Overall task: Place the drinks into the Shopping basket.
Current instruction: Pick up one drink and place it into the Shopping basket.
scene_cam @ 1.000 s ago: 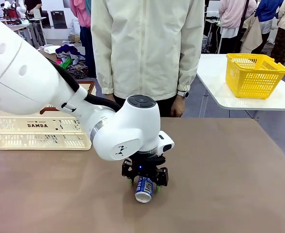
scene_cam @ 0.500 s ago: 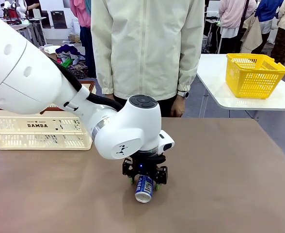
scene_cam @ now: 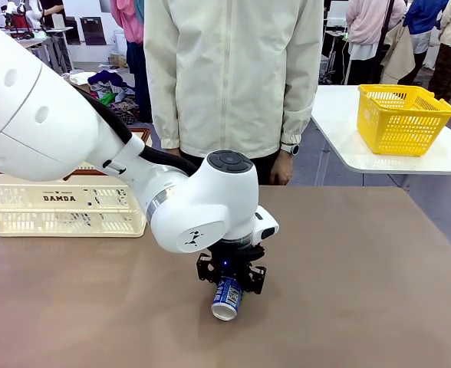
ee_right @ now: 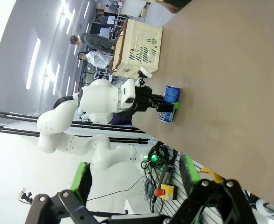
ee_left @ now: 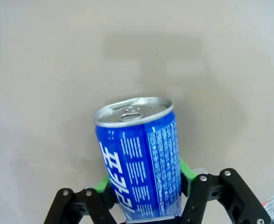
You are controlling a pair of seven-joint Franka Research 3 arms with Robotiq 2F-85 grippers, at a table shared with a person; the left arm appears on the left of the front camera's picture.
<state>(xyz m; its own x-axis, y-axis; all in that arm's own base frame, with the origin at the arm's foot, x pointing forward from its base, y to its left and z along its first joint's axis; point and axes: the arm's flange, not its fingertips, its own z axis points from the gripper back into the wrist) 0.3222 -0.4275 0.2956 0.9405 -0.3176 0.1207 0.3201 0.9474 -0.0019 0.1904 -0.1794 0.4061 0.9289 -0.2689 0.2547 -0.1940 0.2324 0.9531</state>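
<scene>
A blue can point(scene_cam: 227, 298) with white lettering lies on its side on the brown table point(scene_cam: 363, 291), silver end toward me. My left gripper point(scene_cam: 231, 284) reaches down over it, and in the left wrist view its green pads point(ee_left: 187, 170) press both sides of the blue can point(ee_left: 139, 163). The right wrist view shows the same can point(ee_right: 168, 103) far off in the left gripper point(ee_right: 167, 105). My right gripper point(ee_right: 134, 179) is open with nothing between its fingers. The cream Shopping basket point(scene_cam: 64, 211) with a brown rim stands at the table's far left, also seen as the Shopping basket point(ee_right: 141, 44).
A person point(scene_cam: 233, 77) in a pale jacket stands at the far edge, hands down. A yellow mesh basket point(scene_cam: 400, 115) sits on a separate white table point(scene_cam: 348, 146) at the back right. The left arm's big white body point(scene_cam: 202, 207) hangs over the table's middle.
The left gripper's jaws have closed in onto the blue can, which has shifted slightly. The arm has barely moved.
</scene>
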